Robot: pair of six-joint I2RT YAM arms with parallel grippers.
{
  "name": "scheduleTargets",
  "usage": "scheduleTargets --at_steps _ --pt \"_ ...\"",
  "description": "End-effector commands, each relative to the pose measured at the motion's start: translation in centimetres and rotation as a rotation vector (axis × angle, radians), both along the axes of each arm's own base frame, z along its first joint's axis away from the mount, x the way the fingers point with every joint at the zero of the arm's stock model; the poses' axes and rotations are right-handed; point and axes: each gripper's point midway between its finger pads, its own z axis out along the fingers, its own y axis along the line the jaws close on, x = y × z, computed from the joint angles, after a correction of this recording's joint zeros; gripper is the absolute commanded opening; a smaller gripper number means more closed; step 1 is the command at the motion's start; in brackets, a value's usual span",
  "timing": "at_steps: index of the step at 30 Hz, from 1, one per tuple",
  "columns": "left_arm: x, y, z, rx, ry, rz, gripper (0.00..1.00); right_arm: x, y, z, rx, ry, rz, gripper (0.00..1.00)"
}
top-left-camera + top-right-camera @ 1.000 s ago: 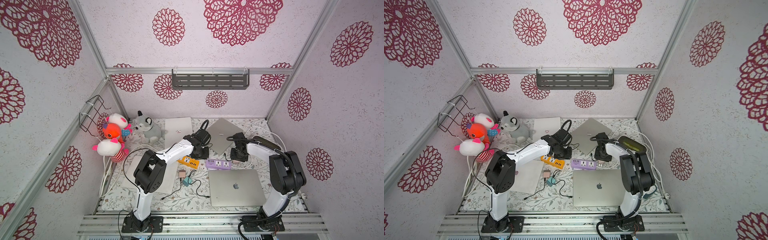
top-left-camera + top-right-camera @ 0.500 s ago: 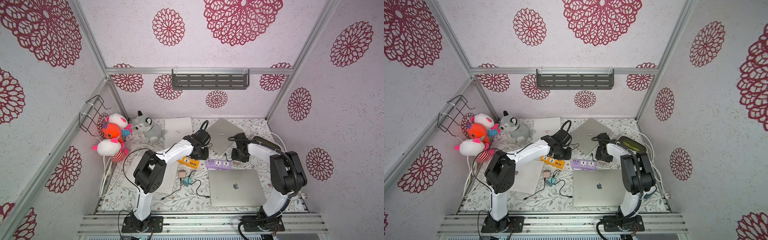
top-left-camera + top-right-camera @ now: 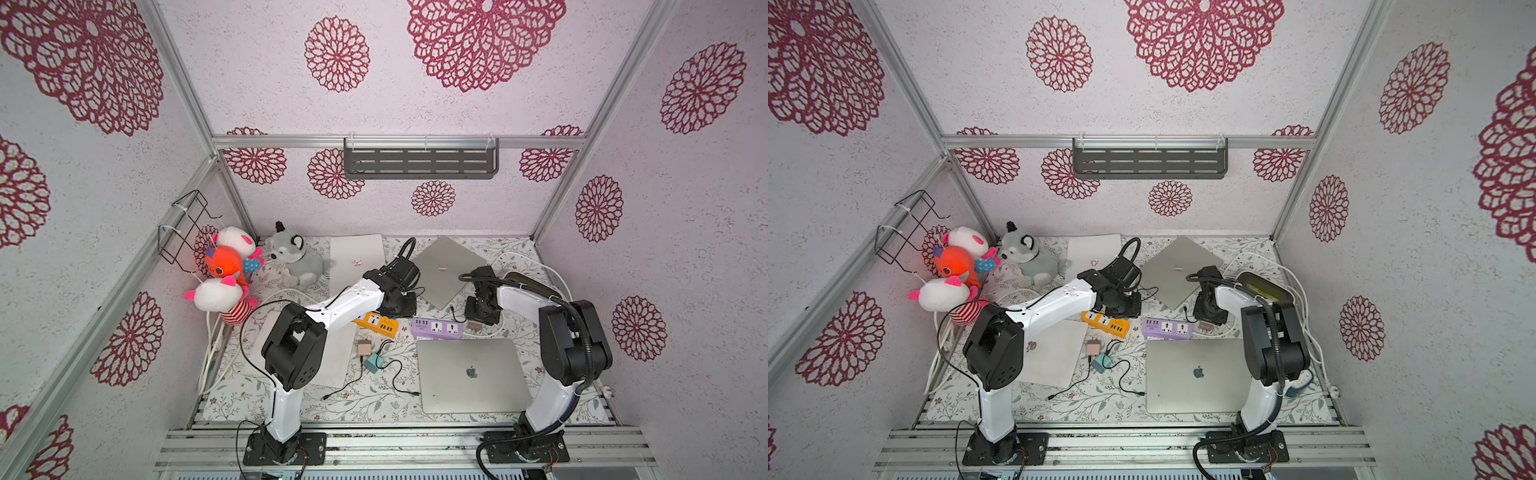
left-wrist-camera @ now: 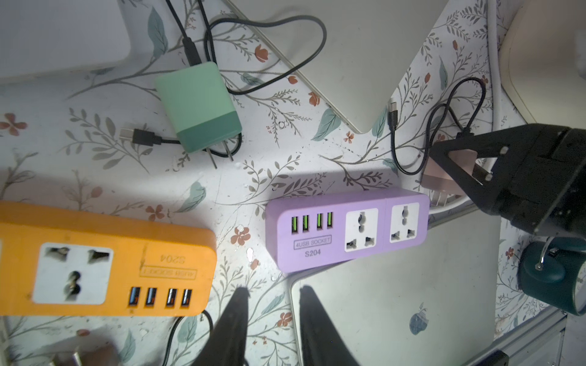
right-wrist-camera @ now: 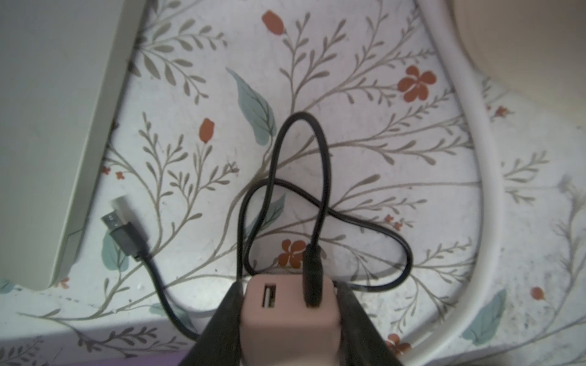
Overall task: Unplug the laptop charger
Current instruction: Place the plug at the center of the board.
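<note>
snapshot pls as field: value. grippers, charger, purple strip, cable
left gripper: open, empty, over the gap between orange power strip and purple power strip
right gripper: shut on pink charger
pink charger: beside the purple strip's end, not in a socket
purple strip sockets: both empty
black cable: one end in the charger, the other loose on the mat by a laptop corner
</note>
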Motion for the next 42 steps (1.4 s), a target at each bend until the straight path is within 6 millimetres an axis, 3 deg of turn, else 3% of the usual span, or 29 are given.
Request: scheduleTargets --at_steps 1,8,14,18,27,32,42 --pt "0.2 0.7 1.4 -0.004 -0.027 0.012 0.31 -2.4 -1.1 -2.8 -0.022 0.136 -0.028 0.39" --pt "0.2 1.1 1.6 -0.002 -0.03 0.017 0.31 -1.0 -0.8 -1.6 -0.018 0.111 -0.017 0.57" --pt "0.5 1.4 2.4 -0.013 -0.045 0.023 0.32 0.2 -1.1 0.0 -0.034 0.075 -0.011 0.67" --pt "0.5 1.7 2.5 -0.012 -0.047 0.025 0.32 0.8 -1.1 0.4 -0.032 0.072 -0.009 0.69" --pt "0.3 2.4 2.6 -0.008 -0.051 0.034 0.32 1.8 -0.8 -0.9 0.1 0.042 -0.044 0.71" --pt "0.3 2.4 2.5 -0.008 -0.047 0.035 0.32 3.0 0.6 -1.4 0.182 0.026 -0.03 0.71" --pt "0.2 2.8 2.3 0.001 -0.044 0.04 0.32 5.8 3.2 -0.5 0.324 -0.063 0.005 0.71"
